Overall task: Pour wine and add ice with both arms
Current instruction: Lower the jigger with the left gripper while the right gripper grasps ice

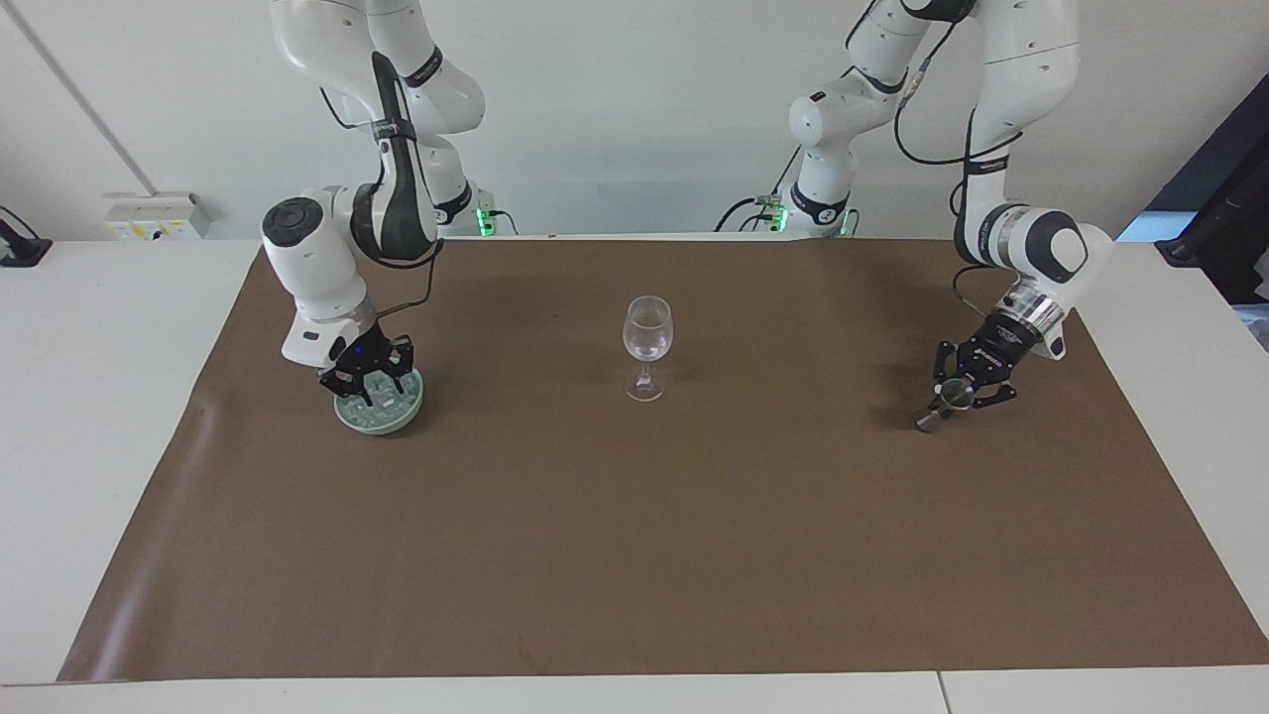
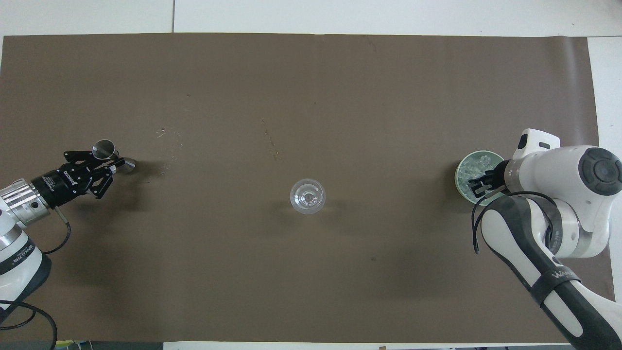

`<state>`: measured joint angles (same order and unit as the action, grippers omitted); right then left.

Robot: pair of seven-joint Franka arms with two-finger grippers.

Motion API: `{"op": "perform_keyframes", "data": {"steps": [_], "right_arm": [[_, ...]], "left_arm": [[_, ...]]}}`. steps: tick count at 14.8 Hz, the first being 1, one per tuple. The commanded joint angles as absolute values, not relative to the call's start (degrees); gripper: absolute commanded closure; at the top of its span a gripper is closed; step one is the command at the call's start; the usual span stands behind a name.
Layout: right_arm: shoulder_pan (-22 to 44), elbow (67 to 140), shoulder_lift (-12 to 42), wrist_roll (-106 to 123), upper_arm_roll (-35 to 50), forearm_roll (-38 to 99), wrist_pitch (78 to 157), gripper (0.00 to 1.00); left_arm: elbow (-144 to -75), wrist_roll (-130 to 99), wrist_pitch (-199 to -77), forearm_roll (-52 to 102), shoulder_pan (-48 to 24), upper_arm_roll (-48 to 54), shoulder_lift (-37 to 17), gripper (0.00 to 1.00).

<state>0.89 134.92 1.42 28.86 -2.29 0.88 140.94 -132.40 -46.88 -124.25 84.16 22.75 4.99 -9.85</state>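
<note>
the left gripper (image 1: 954, 396) was down at the left arm's end of the brown mat (image 1: 634, 555), its fingers clamped on the small steel jigger (image 1: 942, 405), which leaned over with its foot at the mat, or close to it, i couldn't say which. that tilt suggested the grip was a sideways one, taken so the cup could be tipped over the wine glass (image 1: 647, 345). the glass stood upright in the middle of the mat, well apart from both arms, placed where either one could reach it. at the right arm's end, the right gripper (image 1: 369, 382) hung in the pale green bowl (image 1: 406, 412), fingertips down among the ice cubes (image 2: 474, 166); whether its fingers had a cube between them i could not tell. my guess was that the left arm was setting the jigger back down while the right arm collected ice, with no ice carried to the glass yet.
</note>
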Motion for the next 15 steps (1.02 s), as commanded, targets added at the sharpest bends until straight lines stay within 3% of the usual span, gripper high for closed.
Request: {"op": "perform_keyframes", "data": {"steps": [1, 7, 12, 13, 14, 15], "right_arm": [[0.3, 135.4, 1.2, 30.1, -1.9, 1.5, 141.9, 0.63], [0.7, 135.4, 1.2, 30.0, -1.9, 1.4, 141.8, 0.91], [1.3, 132.3, 1.0, 29.1, -1.8, 1.4, 137.6, 0.94], [1.3, 130.1, 0.7, 28.2, -1.8, 1.4, 134.2, 0.94], [1.4, 127.3, 0.7, 26.7, -1.8, 1.4, 130.5, 0.93], [2.1, 125.3, 0.6, 25.8, -1.7, 1.4, 127.8, 0.94]], "left_arm": [[-134.2, -45.1, -126.5, 87.7, 22.2, 5.4, -8.3, 1.0], [-134.6, -44.3, -128.3, 88.5, 20.8, 5.4, -8.4, 1.0], [-135.4, -44.2, -128.3, 88.5, 21.4, 5.4, -8.1, 1.0], [-135.4, -44.2, -128.4, 88.5, 21.4, 5.4, -8.1, 0.88], [-135.4, -44.2, -128.4, 88.5, 21.4, 5.4, -8.1, 0.1], [-135.4, -44.3, -128.3, 88.5, 21.5, 5.4, -8.0, 0.0]]}}
